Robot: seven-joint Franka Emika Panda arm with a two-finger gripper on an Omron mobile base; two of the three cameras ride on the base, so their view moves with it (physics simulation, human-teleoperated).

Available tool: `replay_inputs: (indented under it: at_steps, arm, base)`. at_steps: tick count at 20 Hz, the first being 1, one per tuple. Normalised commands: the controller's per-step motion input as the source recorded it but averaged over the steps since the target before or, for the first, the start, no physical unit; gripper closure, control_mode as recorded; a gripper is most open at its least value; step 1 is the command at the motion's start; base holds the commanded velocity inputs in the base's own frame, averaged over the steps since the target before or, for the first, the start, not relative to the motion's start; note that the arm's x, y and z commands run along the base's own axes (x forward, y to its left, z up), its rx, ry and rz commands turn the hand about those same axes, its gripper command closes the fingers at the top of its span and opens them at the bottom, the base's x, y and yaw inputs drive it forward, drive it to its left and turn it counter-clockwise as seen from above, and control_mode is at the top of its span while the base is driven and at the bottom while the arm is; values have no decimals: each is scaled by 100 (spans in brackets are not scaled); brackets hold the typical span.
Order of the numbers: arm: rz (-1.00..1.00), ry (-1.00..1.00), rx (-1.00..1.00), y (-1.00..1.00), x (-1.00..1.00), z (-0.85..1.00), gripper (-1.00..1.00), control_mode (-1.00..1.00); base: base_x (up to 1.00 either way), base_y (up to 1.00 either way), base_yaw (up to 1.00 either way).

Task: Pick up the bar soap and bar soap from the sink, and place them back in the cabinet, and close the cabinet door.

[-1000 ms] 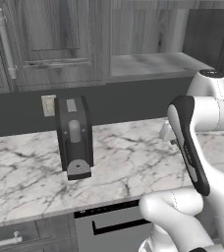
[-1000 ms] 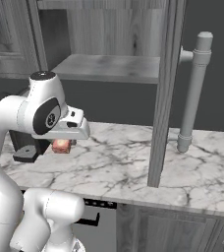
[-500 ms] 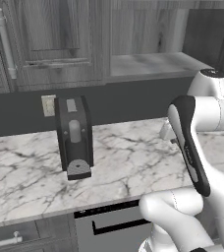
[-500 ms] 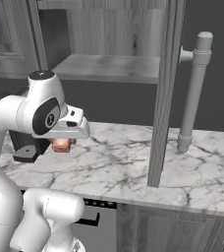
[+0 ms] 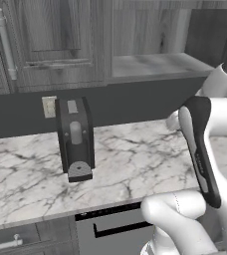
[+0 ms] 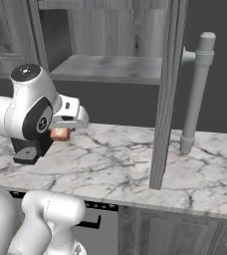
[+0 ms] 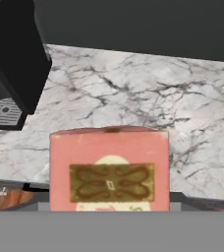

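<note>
Bar soap point(image 7: 109, 170) sits in the gripper point(image 6: 60, 133), lower edge cut off in hand view; fingers clamped on it, tips hidden. Held above the marble counter point(image 6: 115, 159), below the cabinet point(image 6: 110, 67) shelf, beside the coffee machine point(image 5: 75, 139). Arm folded, elbow high.

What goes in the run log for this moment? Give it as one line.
phase: carrying | claw: shut on reddish-orange rectangular bar soap | position: above white marble counter | grey wood-grain cabinet door: open | grey inner shelf: bare

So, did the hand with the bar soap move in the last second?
Yes, slightly. In the right base view the hand and bar soap rose a little against the coffee machine.
</note>
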Motion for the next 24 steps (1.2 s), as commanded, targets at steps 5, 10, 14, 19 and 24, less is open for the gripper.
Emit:
replay_inputs:
  at_steps: [5,10,14,19,24]
  arm:
    - [0,-7,0,0,0,66,100,-100]
    - [-2,-2,0,1,0,73,100,-100]
    - [-1,0,0,0,0,52,100,-100]
    - [0,0,0,0,8,28,100,-100]
    - [0,0,0,0,20,20,100,-100]
  base:
    - [0,0,0]
    - [0,0,0]
    - [0,0,0]
    - [0,0,0]
    - [0,0,0]
